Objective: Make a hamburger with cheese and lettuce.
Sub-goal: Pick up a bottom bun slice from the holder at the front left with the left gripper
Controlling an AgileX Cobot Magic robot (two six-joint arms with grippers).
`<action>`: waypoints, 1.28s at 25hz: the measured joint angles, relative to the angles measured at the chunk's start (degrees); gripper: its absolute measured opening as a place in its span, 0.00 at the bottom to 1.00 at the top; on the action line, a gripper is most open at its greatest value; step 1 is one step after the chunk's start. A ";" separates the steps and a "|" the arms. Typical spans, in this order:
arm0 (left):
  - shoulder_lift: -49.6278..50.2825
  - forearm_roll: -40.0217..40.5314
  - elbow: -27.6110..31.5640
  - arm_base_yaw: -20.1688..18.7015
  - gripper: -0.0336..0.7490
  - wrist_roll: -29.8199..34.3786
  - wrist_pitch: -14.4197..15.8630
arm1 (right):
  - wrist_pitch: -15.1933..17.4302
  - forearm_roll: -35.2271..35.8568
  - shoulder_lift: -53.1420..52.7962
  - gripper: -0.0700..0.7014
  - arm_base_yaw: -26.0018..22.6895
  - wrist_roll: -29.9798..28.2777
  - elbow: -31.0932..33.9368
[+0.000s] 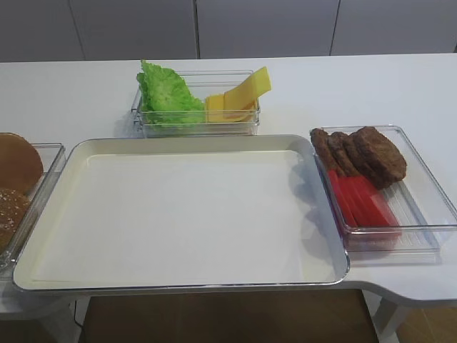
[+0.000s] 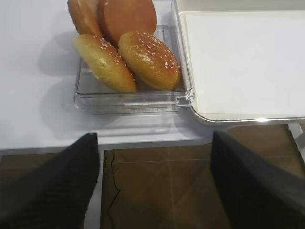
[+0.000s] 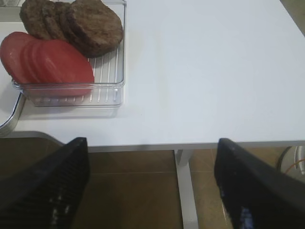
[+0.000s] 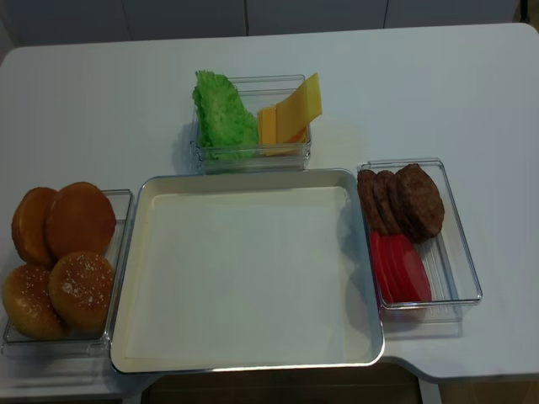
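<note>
The buns (image 2: 126, 57) lay in a clear box (image 2: 95, 98) at the left, just beyond the left pincer (image 2: 152, 186), which stood wide and empty. The right pincer (image 3: 150, 186), also wide, faced the patties (image 3: 71, 24). The tray (image 4: 253, 358) held nothing; the left arm was nearer the buns.

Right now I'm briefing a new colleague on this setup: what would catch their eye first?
Probably the large, bare, cream-white metal tray at the centre. Next, the bright green ruffled lettuce beside the yellow-orange cheese slices in the clear bin behind the tray. Then the golden-brown buns in a bin on the left, and brown patties with red slices on the right.
</note>
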 joint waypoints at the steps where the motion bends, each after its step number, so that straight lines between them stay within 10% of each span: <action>1: 0.00 0.00 0.00 0.00 0.73 0.00 0.00 | 0.00 0.00 0.00 0.90 0.00 0.00 0.00; 21: 0.00 0.00 -0.28 0.00 0.73 0.00 0.00 | 0.00 0.00 0.00 0.90 0.00 0.00 0.00; 32: 9.60 1.70 -15.20 0.00 0.73 -0.58 3.71 | 0.00 0.00 0.00 0.90 0.00 0.00 0.00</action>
